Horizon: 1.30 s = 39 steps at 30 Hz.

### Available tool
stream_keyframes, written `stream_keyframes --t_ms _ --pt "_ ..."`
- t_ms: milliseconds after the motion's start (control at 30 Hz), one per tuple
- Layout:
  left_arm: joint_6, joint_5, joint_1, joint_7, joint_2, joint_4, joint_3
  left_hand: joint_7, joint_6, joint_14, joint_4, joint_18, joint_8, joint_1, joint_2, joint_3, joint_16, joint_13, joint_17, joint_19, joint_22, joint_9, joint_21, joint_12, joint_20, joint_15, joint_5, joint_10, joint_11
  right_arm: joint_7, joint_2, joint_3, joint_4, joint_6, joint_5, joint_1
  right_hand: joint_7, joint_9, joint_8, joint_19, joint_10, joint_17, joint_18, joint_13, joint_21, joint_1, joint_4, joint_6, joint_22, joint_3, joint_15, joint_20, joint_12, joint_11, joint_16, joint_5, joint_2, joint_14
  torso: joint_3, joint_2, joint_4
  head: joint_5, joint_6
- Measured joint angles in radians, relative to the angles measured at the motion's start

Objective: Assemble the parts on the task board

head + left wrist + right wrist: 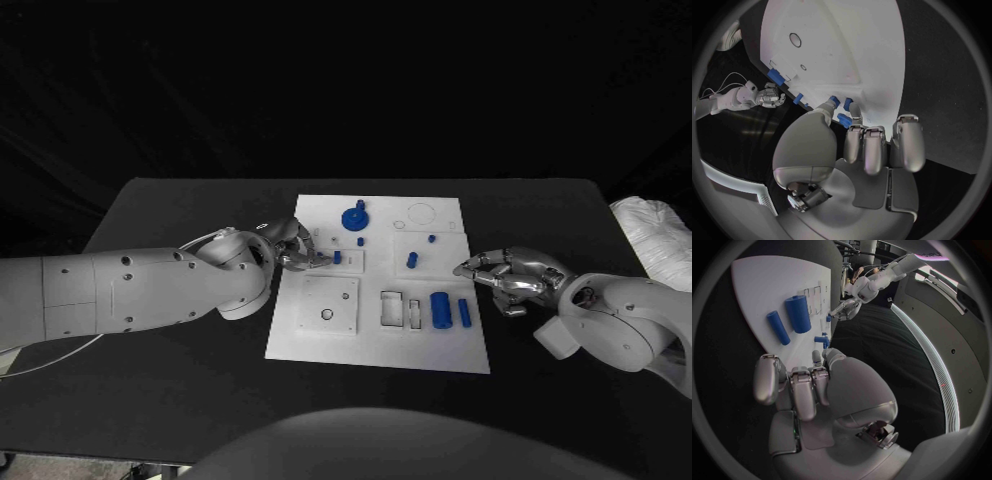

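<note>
The flat white task board (378,345) lies in the middle of the black surface (173,390), between the two robot hands. The left robot hand (293,246) hovers over a small blue peg (338,257) at the board's left edge. The right robot hand (505,277) sits just off the right edge, fingers curled on nothing, near two blue cylinders (441,310), one fat and one thin.

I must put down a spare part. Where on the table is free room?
Bare black table lies in front of the task board, and beyond its far edge. Crowded: the board's middle, where the left hand reaches small blue parts, and its right edge beside the right hand.
</note>
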Motion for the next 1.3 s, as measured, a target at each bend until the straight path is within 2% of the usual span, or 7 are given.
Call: stream_keyframes --t_ms 300,500,733,800,967,1133,1300 --pt "0.007 -0.041 0.019 -0.030 -0.075 0.055 0.001 0.002 -0.013 0.000 0.003 0.000 0.021 -0.020 -0.026 -0.090 0.005 0.000 0.000 0.000 0.000 0.016 0.006 0.026 0.000 0.000 -0.039 0.000 0.000 -0.001 -0.003 0.000 0.001 0.000 0.000 0.000 0.000 0.000 0.000 0.000 0.000 0.000 0.000 0.000 0.000 0.000 0.000 0.000 0.000 0.000 0.000 0.000 0.001 0.000 0.000 0.000 0.000 0.000 0.0000 0.000 -0.0013 0.001 0.000" --pt "0.018 -0.066 0.093 -0.050 -0.132 0.093 0.003 0.009 -0.055 -0.004 0.003 0.000 0.028 -0.060 0.007 -0.266 0.014 0.000 0.000 0.000 0.000 0.029 0.006 0.026 0.007 0.004 -0.038 0.000 0.000 -0.001 -0.003 0.000 0.001 -0.001 0.000 0.000 0.000 0.001 0.000 0.000 0.002 0.000 0.000 -0.011 0.000 -0.005 0.003 0.000 0.000 0.003 0.000 0.000 0.001 0.002 0.000 0.000 -0.005 0.000 -0.0001 0.000 -0.0003 0.000 0.000" --pt "-0.065 0.001 0.190 0.089 -0.169 0.106 0.003 0.027 -0.113 -0.004 0.003 0.000 0.012 -0.115 -0.007 -0.350 0.016 0.000 0.001 0.000 0.000 0.015 0.016 -0.038 0.019 0.024 -0.125 -0.046 0.025 0.002 0.001 0.000 0.001 -0.002 0.000 0.000 0.000 0.001 0.000 0.000 0.002 0.000 0.000 -0.011 0.000 -0.005 0.000 0.000 0.000 0.006 0.000 0.000 0.001 0.002 0.000 0.000 -0.005 0.000 0.0000 0.000 -0.0019 0.005 0.000" --pt "-0.102 0.054 0.213 0.171 -0.170 0.103 0.004 0.041 -0.127 -0.003 0.003 0.000 -0.006 -0.046 0.031 -0.323 0.012 -0.017 0.001 0.000 0.000 -0.013 -0.003 -0.148 0.033 0.043 -0.120 -0.155 0.042 0.003 0.002 0.000 0.000 -0.003 0.000 0.000 0.000 0.001 0.000 0.000 0.002 0.000 0.000 -0.011 0.000 -0.005 0.000 0.000 0.000 0.006 0.000 0.000 0.001 0.002 0.000 0.000 -0.005 0.000 0.0000 0.000 -0.0017 0.006 0.000" --pt "-0.143 0.146 0.236 0.329 -0.154 0.081 0.004 0.083 -0.135 -0.034 -0.010 0.006 -0.155 0.254 0.104 -0.216 -0.164 -0.405 0.001 -0.012 0.000 -0.198 -0.057 -0.653 0.056 0.076 0.134 -0.521 0.077 0.007 0.004 0.000 -0.001 -0.005 0.000 0.000 0.000 0.001 0.000 0.000 0.002 0.000 0.000 -0.011 0.000 -0.005 0.000 0.000 0.000 0.006 -0.002 0.000 0.001 0.002 0.000 0.000 -0.005 -0.002 0.0000 0.000 -0.0015 0.009 0.000" --pt "-0.109 0.142 0.243 0.403 -0.115 0.054 0.002 0.111 -0.086 -0.215 -0.002 0.025 -0.342 0.548 0.082 -0.004 -0.434 -0.686 -0.165 -0.069 0.000 -0.431 -0.141 -0.990 0.083 0.104 -0.020 -0.620 0.117 0.011 0.004 0.000 0.000 -0.006 0.000 0.000 0.000 0.001 0.000 0.000 0.002 0.000 0.000 -0.011 0.000 -0.005 0.000 0.000 0.000 0.006 -0.003 0.000 0.001 0.002 0.000 0.000 -0.005 -0.002 0.0005 0.001 -0.0014 0.011 0.000" --pt "-0.014 -0.022 0.240 0.412 -0.059 0.024 0.001 0.049 -0.031 -0.157 -0.005 0.033 -0.442 0.518 -0.017 0.037 -0.506 -0.887 -0.264 -0.017 0.000 -0.597 -0.078 -1.156 0.064 0.063 -0.045 -0.618 0.071 0.016 0.003 0.000 0.001 -0.006 0.000 0.000 0.000 0.000 0.000 0.000 0.002 0.000 0.000 -0.023 0.000 -0.009 0.004 0.000 0.000 0.010 -0.003 0.000 0.001 0.002 0.000 0.000 -0.009 -0.002 -0.0004 0.003 0.0008 0.011 0.000"
